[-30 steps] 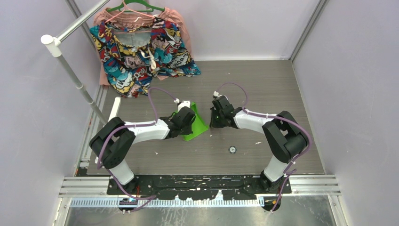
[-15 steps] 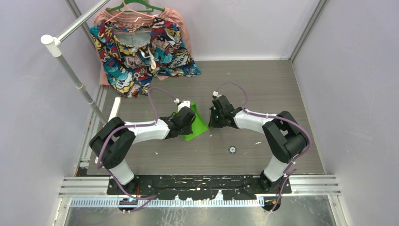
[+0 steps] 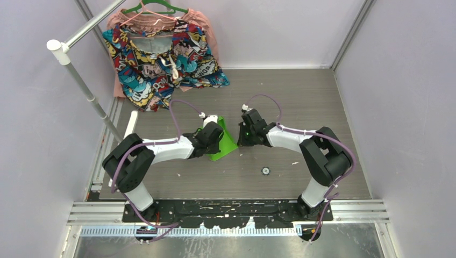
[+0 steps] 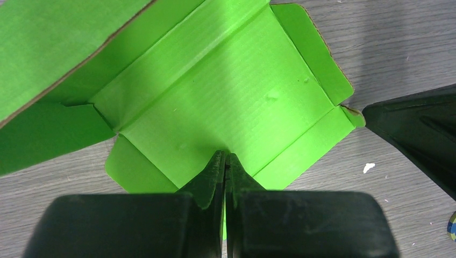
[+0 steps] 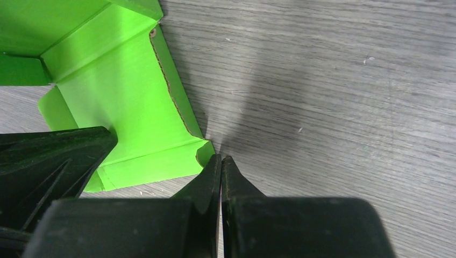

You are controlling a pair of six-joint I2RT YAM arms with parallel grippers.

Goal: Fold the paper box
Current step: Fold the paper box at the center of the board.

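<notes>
The paper box [image 3: 227, 143] is a lime-green die-cut card lying partly unfolded on the grey table between my two grippers. In the left wrist view the card [image 4: 226, 102] has one large panel raised at upper left and its flaps spread flat. My left gripper [image 4: 225, 157] is shut, its tips pressing down on the card's middle panel; in the top view it [image 3: 216, 135] covers the card's left part. My right gripper [image 5: 220, 158] is shut and empty, its tips on the table touching the card's [image 5: 123, 102] corner tab; it shows in the top view [image 3: 241, 141] too.
A colourful patterned garment [image 3: 161, 59] hangs on a pink hanger at the back left. A white rack pole [image 3: 86, 91] slants along the left side. A small round object [image 3: 265, 171] lies on the table in front of the right gripper. White crumbs dot the table.
My right gripper has edged slightly left toward the card's corner. The left arm and the card have stayed where they were.
</notes>
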